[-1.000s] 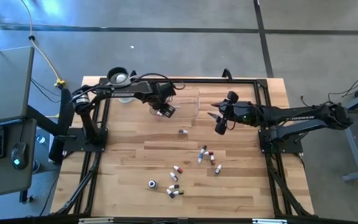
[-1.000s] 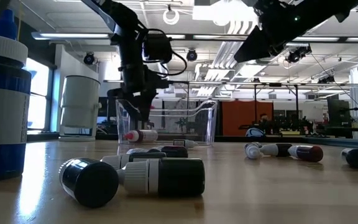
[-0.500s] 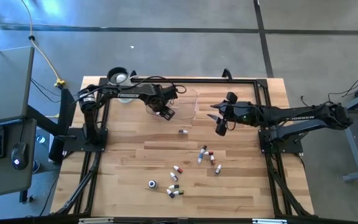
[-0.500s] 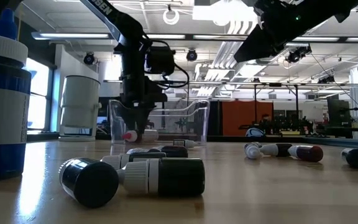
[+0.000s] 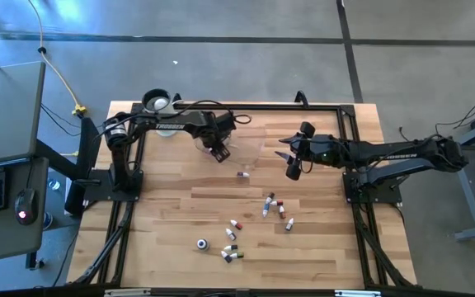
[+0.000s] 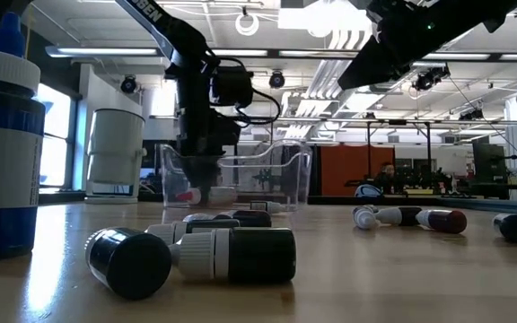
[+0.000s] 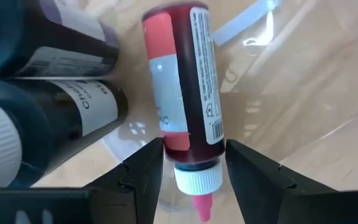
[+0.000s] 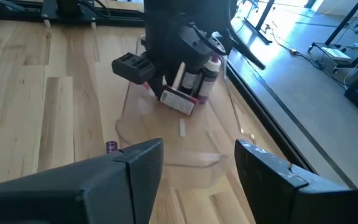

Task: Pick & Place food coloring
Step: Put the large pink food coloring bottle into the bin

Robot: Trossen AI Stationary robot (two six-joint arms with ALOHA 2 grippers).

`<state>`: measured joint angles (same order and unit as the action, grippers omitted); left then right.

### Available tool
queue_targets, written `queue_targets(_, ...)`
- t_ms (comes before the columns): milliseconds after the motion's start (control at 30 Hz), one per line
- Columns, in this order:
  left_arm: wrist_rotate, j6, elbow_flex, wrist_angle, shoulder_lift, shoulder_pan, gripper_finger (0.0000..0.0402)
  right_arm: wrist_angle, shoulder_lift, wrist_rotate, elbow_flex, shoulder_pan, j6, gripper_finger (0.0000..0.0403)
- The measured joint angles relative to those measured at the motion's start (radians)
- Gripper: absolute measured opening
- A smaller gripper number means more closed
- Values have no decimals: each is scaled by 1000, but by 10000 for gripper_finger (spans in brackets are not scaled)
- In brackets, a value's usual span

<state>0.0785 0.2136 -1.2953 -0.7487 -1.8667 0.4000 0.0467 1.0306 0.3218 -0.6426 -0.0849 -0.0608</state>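
My left gripper (image 5: 219, 153) reaches down into the shallow clear tray (image 5: 252, 140) at the table's far side, shut on a red food coloring bottle (image 7: 185, 81) with a white cap. Two dark bottles (image 7: 61, 106) stand in the tray beside it. The low view shows this gripper (image 6: 206, 170) behind the tray wall (image 6: 240, 175). More small bottles lie on their sides on the table in loose groups (image 5: 272, 206) (image 5: 231, 247), and one lies alone (image 5: 242, 174). My right gripper (image 5: 291, 167) hangs open above the table to the right of the tray, touching nothing. My left gripper pinches the red bottle between its two fingers (image 7: 145, 171) at the shoulder just behind the white cap (image 7: 196, 179). The fingers lie across the bottle, coming nearly straight down from above. The bottle lies nearly level, low inside the tray; whether it rests on the tray floor, I cannot tell.
A clear jug (image 5: 157, 103) stands at the far left corner. A blue-labelled, white-capped bottle (image 6: 3, 152) stands upright near the near edge, by dark bottles (image 6: 232, 254). A black frame (image 5: 303, 107) borders the table. Bare wood lies between the tray and the scattered bottles.
My left gripper, carrying the red bottle, has turned slightly and sunk a little lower into the clear tray. The bottle's pink tip now shows dimly behind the tray wall in the low view. The right arm has kept still.
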Motion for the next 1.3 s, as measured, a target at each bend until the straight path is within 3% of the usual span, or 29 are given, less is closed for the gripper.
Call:
queue_targets(133, -20, -97, 0, 61, -1, -1, 172, 0, 0, -9, 0, 0, 0, 193)
queue_targets(533, -13, -137, -2, 97, -57, 6, 173, 0, 0, -56, 0, 0, -53, 193)
queue_targets(767, 66, -149, -3, 108, -93, 5, 172, 0, 0, -56, 0, 0, -78, 193)
queue_targets(933, 67, -147, -3, 99, -69, 6, 137, -1, 0, -56, 0, 0, -79, 193)
queue_targets(1100, 49, -142, -89, -23, -58, 5, 94, -7, 0, -55, 0, 0, -78, 193)
queue_targets(1300, 34, -153, -306, -256, -53, -10, 103, -7, 0, -44, 0, 0, -74, 193)
